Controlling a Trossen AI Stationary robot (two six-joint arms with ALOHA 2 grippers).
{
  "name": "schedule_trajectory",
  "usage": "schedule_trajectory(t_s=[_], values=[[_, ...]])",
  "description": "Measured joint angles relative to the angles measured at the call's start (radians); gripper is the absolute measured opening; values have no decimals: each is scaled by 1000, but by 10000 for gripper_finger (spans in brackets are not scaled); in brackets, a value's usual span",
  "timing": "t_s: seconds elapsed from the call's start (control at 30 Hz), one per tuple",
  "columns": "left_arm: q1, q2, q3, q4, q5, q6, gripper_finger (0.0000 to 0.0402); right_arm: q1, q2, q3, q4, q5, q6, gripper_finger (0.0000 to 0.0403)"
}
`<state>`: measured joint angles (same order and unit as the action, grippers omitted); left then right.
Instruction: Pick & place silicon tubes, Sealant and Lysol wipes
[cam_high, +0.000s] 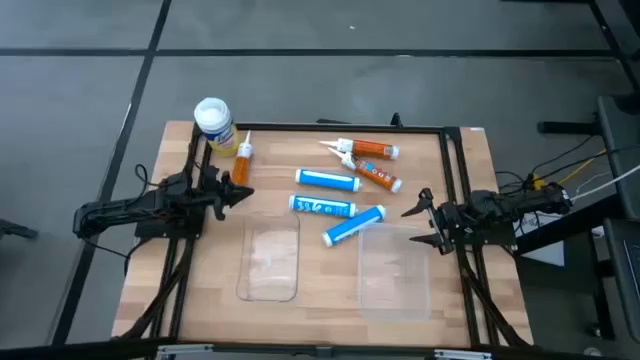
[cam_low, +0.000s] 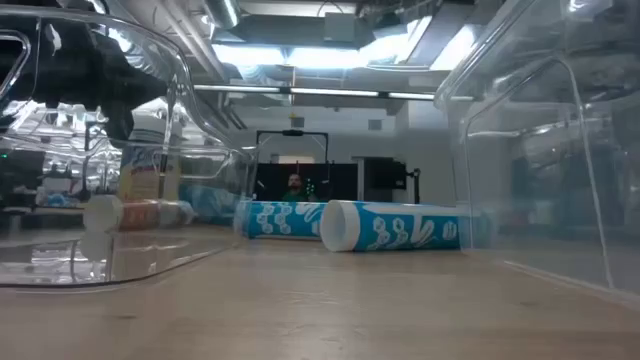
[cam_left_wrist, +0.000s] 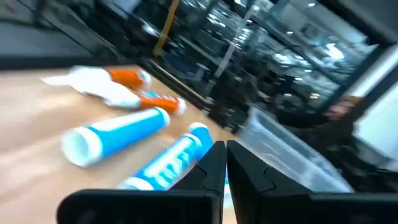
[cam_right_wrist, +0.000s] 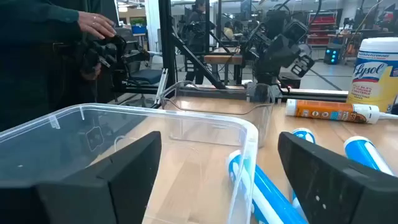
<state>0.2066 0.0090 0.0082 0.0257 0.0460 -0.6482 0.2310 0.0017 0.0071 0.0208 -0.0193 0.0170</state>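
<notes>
The Lysol wipes (cam_high: 213, 122), a yellow canister with a white lid, stand upright at the table's far left, also in the right wrist view (cam_right_wrist: 376, 71). An orange tube (cam_high: 243, 160) lies beside them, and two more orange tubes (cam_high: 370, 162) lie at the far middle. Three blue tubes (cam_high: 335, 205) lie on their sides mid-table. My left gripper (cam_high: 240, 195) is shut at the left, pointing toward the blue tubes (cam_left_wrist: 118, 134), with nothing in it (cam_left_wrist: 225, 165). My right gripper (cam_high: 420, 222) is open at the right; its fingers (cam_right_wrist: 221, 155) stand apart, facing a clear bin.
Two clear plastic bins sit at the near side of the table: one near the middle (cam_high: 270, 262) and one right of it (cam_high: 395, 270), just in front of my right gripper (cam_right_wrist: 186, 121). A black frame (cam_high: 452, 160) runs around the table. A person's hand (cam_right_wrist: 93, 25) shows beyond the table.
</notes>
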Motion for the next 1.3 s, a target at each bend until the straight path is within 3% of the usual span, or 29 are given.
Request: schedule_trajectory(t_s=[0.23,0.43,0.9,1.3], values=[[0,0,0,11,81,-27,13,0,0,0,0,0,0,323],[0,0,0,7,53,66,8,0,0,0,0,0,0,323],[0,8,0,-10,-40,112,12,0,0,0,0,0,0,323],[0,85,37,-77,-83,165,12,0,0,0,0,0,0,323]])
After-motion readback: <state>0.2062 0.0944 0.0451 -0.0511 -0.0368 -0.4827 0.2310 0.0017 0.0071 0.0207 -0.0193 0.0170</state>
